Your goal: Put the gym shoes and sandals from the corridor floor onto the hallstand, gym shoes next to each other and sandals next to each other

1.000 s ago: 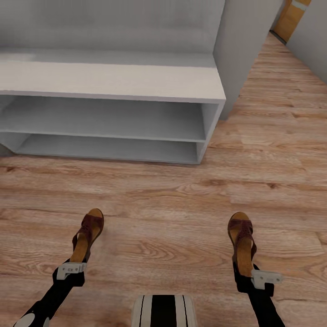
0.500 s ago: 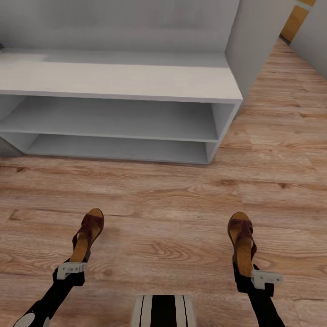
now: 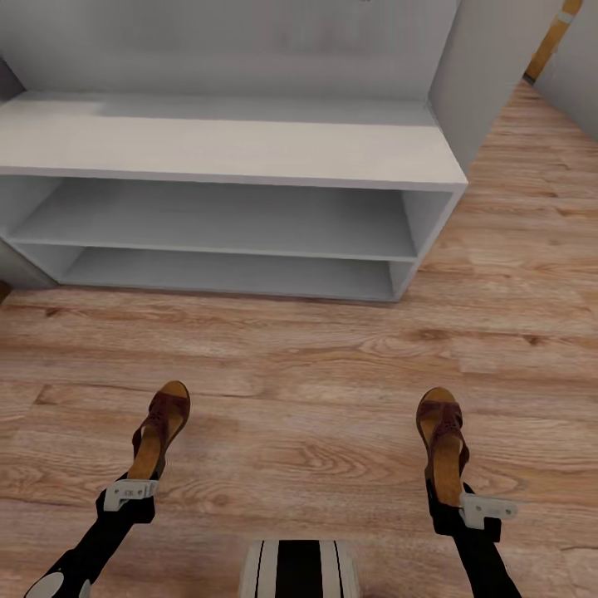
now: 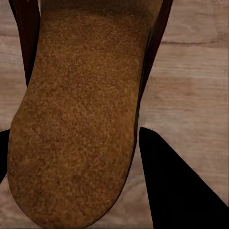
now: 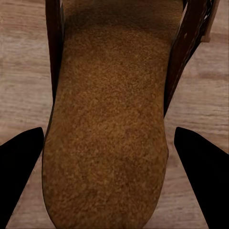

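Wood-grain corridor floor point(image 3: 332, 374) filled the lower two thirds of the head view, and the white-grey hallstand point(image 3: 232, 149) stretched across the upper part, its flat top and two shoe tiers bare. A strip of orange-brown door showed at the upper right corner.

Near the lower left of the head view, the left end effector point(image 3: 133, 490) was clamped on the heel of the left sandal point(image 3: 160, 432), which stuck out ahead of it, toe toward the hallstand, well apart from the rack. Near the lower right, the right end effector point(image 3: 465, 502) gripped the heel of the right sandal point(image 3: 444, 440) in the same way, toe also pointing up the frame. The two sandals were well apart from each other, one at each side.

From the left wrist view, the tan footbed of the left sandal point(image 4: 81, 119) ran lengthwise between the dark fingers point(image 4: 176, 191), with floor planks behind it. From the right wrist view, the right sandal point(image 5: 109, 129) sat centred between two black fingers point(image 5: 200, 181), its dark brown strap edges visible at the far end.
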